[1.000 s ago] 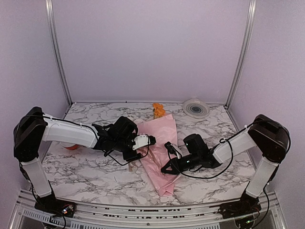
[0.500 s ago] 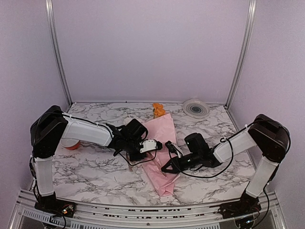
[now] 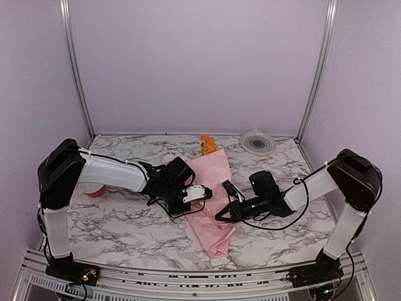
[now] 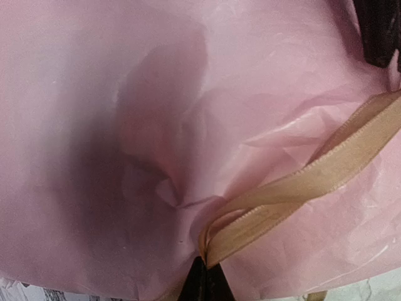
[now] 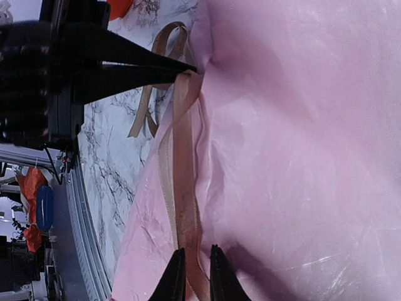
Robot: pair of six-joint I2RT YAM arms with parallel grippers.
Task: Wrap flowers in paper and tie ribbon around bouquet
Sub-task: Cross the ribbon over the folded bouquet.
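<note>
The bouquet (image 3: 213, 191) lies across the middle of the table as a pink paper (image 4: 125, 125) cone, with an orange bloom (image 3: 208, 144) at its far, wide end. A tan ribbon (image 4: 301, 182) runs doubled over the paper. My left gripper (image 4: 203, 271) is shut on the ribbon's fold at the bouquet's left side (image 3: 207, 192). In the right wrist view the ribbon (image 5: 182, 182) stretches from the left gripper (image 5: 190, 68) down to my right gripper (image 5: 194, 276), which is part open around it. The right gripper (image 3: 219, 217) sits over the cone's narrow part. The stems are hidden by the paper.
A loose ribbon loop (image 5: 150, 94) lies on the marble beside the bouquet. A round white-grey disc (image 3: 257, 142) stands at the back right. An orange-rimmed roll (image 3: 94, 190) sits under the left arm's elbow. Side walls and posts enclose the table.
My left gripper moved right to the bouquet's edge and shut on the ribbon. The right gripper shifted slightly up and right, still part open around the ribbon.
</note>
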